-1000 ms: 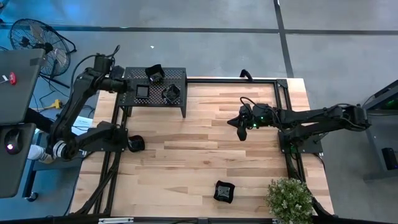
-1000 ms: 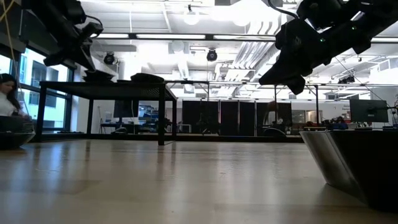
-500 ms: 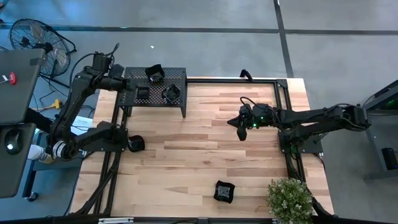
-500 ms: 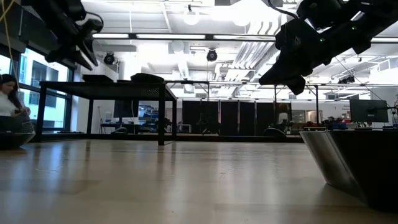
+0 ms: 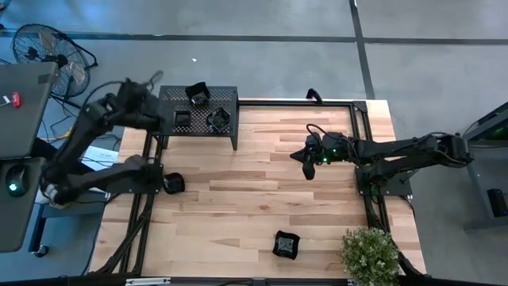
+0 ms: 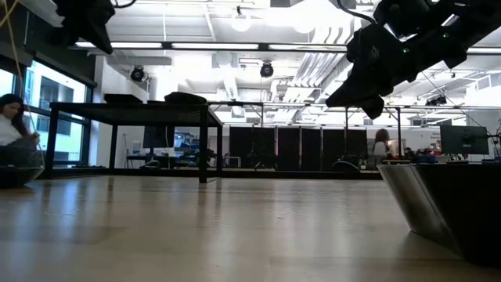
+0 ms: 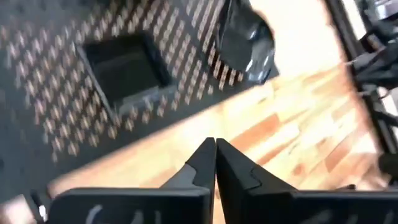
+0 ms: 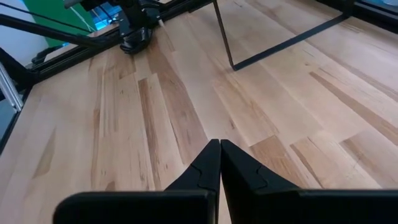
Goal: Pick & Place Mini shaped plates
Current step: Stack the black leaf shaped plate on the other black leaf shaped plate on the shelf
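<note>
Left gripper (image 7: 215,155) closed, empty, above rack (image 5: 226,102) front-left edge | square plate (image 5: 182,117) seated | right gripper (image 5: 306,164) closed, idle mid-table | next: fetch plate (image 5: 286,245) near table's left edge, open wide first

**Right wrist camera: fingers together over bare wood**

From this camera I see my right gripper (image 8: 219,163) with its two dark fingers (image 8: 202,167) pressed together, tips meeting, nothing between them. Under and ahead of them runs the wooden table (image 8: 155,118), pale planks with darker streaks, and the stretch near the fingers carries nothing. Farther out, thin black rack legs (image 8: 273,45) stand on the wood, one upright and one bar running along the surface. Toward the far edge of the table a dark arm base (image 8: 134,34) sits beside a black frame rail (image 8: 68,53). Past that edge I catch a patch of green and blue I cannot identify.
</note>
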